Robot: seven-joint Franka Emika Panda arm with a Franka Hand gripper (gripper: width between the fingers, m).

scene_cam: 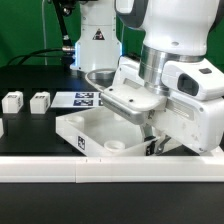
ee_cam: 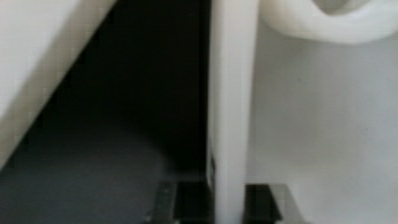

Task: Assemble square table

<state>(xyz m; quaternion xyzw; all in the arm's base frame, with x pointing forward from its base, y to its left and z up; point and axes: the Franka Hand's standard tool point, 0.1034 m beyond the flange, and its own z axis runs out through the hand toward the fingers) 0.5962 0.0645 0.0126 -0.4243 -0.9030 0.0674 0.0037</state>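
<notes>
The square table slab is large and white, with raised corner sockets and a tag on its near side. It lies flat on the black table, turned at an angle. My gripper is shut on the slab's right edge. In the wrist view the slab's thin white edge runs between my two dark fingers, and my gripper closes on it. A round corner socket shows beside the edge. Two small white block legs sit on the exterior view's left, and another lies at the left border.
The marker board lies flat behind the slab. A long white rail runs along the table's front edge. The robot base stands at the back.
</notes>
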